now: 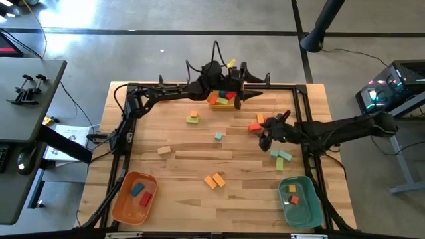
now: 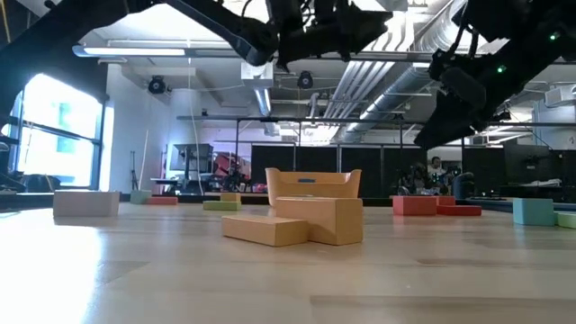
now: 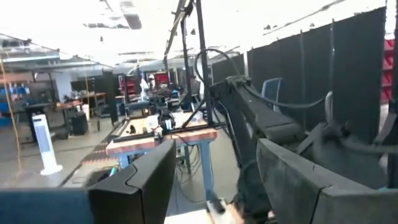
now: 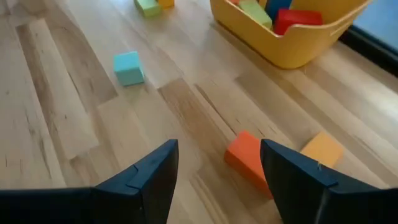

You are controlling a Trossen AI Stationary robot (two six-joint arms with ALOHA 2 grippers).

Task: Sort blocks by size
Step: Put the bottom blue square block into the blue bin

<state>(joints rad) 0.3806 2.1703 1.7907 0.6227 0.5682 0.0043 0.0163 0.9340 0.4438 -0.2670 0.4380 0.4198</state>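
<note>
- Near edge of the tabletop (image 1: 199, 199): an orange bin (image 1: 135, 197) at the left corner holds a teal and a red block; a teal bin (image 1: 300, 200) at the right corner holds two orange pieces.
- Just beyond, two orange blocks (image 1: 214, 180) lie touching, long axes slanted to the near edge.
- Toward the right edge, two teal blocks (image 1: 281, 157) lie side by side.
- The right gripper (image 1: 265, 136) hangs low there, its arm stretched in level from the right edge, fingers (image 4: 149, 177) released, empty, above a red-orange block (image 4: 246, 158).
- Mid-table: a pale bar (image 1: 164, 151), long axis along the near edge; a small teal cube (image 1: 218, 136).
- Far edge: a yellow bin (image 1: 223, 101) of mixed blocks; the left gripper (image 1: 247, 89) is raised beside it, fingers (image 3: 146, 180) apart, empty.
</note>
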